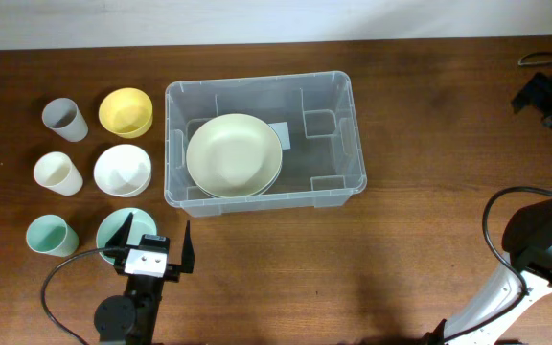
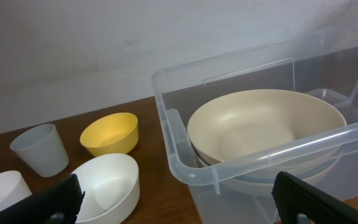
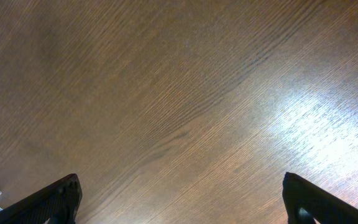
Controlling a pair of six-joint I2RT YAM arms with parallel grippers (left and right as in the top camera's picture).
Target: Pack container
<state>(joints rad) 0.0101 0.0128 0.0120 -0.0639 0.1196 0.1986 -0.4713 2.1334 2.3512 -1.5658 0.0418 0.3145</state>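
Container (image 1: 326, 153) sits central, plates (image 1: 233, 153) stacked toward its 9 o'clock end. Left jaws hang spread at the table's (image 1: 401, 268) 7 o'clock, over the teal bowl (image 1: 111, 230); right jaws, spread too, face bare wood. Pinch that bowl's wall, lift well clear, then nest it on the plates.

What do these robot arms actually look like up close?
Black round joints, with white links on the right arm. A thin black cable loops beside each. The left tool has two flat black pointed fingers on a small white block; the right tool has black fingers too.
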